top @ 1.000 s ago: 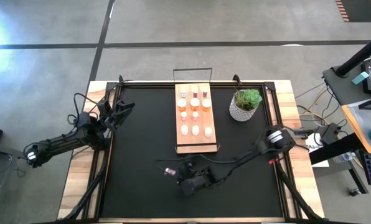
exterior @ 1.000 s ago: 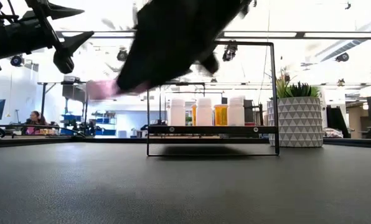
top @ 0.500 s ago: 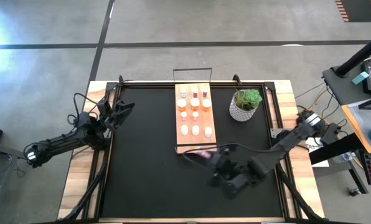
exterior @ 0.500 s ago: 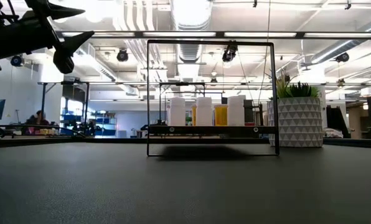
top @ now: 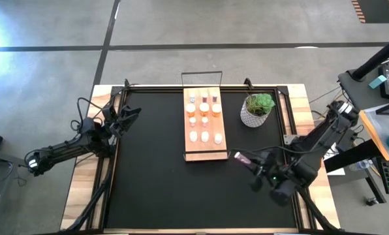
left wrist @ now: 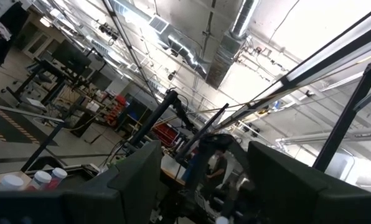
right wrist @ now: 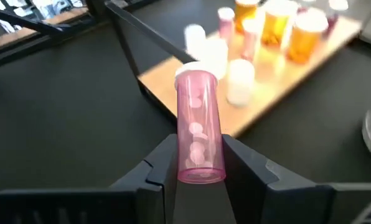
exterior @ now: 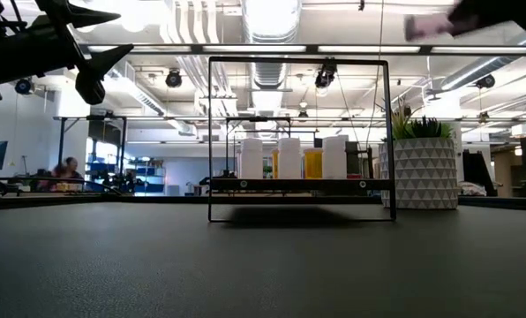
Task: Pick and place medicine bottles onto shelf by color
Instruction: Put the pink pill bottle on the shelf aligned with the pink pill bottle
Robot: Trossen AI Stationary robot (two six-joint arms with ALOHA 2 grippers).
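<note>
Rightward now: end effector-clamped (right wrist: pixel 196 163) cylindrical pink bottle (right wrist: pixel 197 127)

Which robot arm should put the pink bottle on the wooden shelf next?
The right one, probably. The right gripper already holds the pink bottle between its fingers, lifted just off the near-right corner of the shelf. The left gripper waits at the table's far left edge, holding nothing.

Light-wood shelf (top: pixel 204 147) — matt black mat (top: pixel 149 170)

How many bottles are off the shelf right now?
1: the pink bottle, clamped in the right pincer, raised beside the shelf's near right corner. None lie on the mat.
</note>
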